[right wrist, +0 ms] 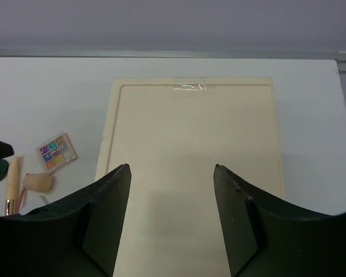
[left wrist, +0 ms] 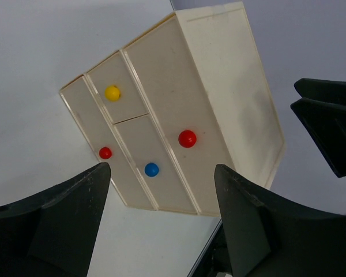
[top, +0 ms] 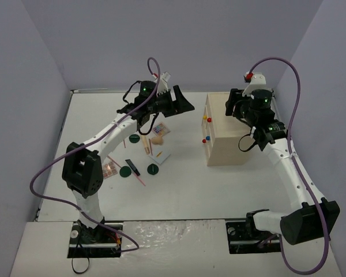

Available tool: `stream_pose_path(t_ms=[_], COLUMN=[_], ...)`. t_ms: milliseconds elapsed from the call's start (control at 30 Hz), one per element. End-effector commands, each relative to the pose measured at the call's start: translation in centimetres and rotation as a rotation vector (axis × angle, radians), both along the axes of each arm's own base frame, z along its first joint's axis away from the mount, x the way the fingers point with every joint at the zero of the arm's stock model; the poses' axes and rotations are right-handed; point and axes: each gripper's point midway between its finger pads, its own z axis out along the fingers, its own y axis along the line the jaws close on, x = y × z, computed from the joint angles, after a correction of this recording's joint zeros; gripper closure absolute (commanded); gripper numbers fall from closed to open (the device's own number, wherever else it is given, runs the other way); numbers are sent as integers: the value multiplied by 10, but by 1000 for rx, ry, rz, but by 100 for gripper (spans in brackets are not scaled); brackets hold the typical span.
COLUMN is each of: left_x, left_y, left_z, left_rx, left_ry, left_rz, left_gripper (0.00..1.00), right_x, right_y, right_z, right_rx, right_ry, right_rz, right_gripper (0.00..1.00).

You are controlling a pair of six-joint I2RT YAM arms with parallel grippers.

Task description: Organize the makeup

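The makeup lies loose on the table left of centre: three dark green discs (top: 134, 138), a white card (top: 161, 156), two eyeshadow palettes (top: 161, 130), pink pencils (top: 142, 179), a beige sponge (top: 156, 140) and a black tube (top: 132, 167). My left gripper (top: 183, 101) is open and empty, raised above the table and facing the drawer box (top: 225, 135); its wrist view (left wrist: 162, 167) shows the box front. My right gripper (top: 233, 105) is open and empty over the box top (right wrist: 171, 167). The right wrist view also shows a palette (right wrist: 56, 154) and the sponge (right wrist: 38, 182).
The beige wooden drawer box (left wrist: 207, 86) stands right of centre with its drawers shut; its knobs are yellow (left wrist: 112, 92), red (left wrist: 187, 138), red (left wrist: 105, 153) and blue (left wrist: 151, 169). Grey walls enclose the table on three sides.
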Motion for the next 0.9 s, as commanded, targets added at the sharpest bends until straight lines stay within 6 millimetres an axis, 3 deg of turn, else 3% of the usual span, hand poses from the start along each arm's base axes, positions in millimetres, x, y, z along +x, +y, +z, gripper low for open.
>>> stream_pose_path(t_ms=[0, 333, 500, 667, 867], left_x=[1, -7, -12, -13, -11], left_y=[-31, -77, -86, -89, -93], left_z=[64, 36, 29, 20, 14], left_rx=[-167, -189, -192, -191, -212], left_ry=[-109, -48, -36, -30, -42], left_rz=[-57, -127, -149, -154, -161], left_gripper=[32, 38, 41, 44, 51], right_x=[13, 14, 13, 9, 6], right_y=[7, 1, -1, 0, 0], right_z=[9, -24, -45, -62, -69], right_rx=[4, -27, -37, -34, -31], right_ry=[-74, -31, 1, 32, 41], right_rz=[27, 2, -3, 0, 2], right_gripper=[44, 42, 33, 33, 33])
